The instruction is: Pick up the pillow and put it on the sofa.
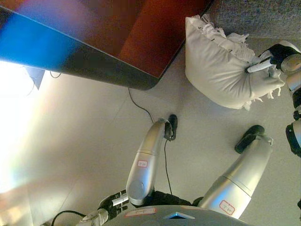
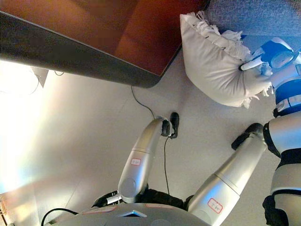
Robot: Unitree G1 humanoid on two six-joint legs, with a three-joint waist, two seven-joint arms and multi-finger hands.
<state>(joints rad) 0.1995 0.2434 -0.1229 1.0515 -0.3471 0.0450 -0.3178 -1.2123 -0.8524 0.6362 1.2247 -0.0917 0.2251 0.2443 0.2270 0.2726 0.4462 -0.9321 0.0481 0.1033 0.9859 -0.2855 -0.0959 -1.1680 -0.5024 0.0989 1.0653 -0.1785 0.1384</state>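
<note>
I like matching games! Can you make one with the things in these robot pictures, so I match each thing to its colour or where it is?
Things:
1. pillow
2. table
3. sofa
4. right robot hand

Descriptions:
A. reddish-brown top with a dark edge
B. grey and fuzzy, at the top right corner
C. white with a fringe, off the floor
D. gripping the pillow's edge

Right pairs: 1-C, 2-A, 3-B, 4-D
</note>
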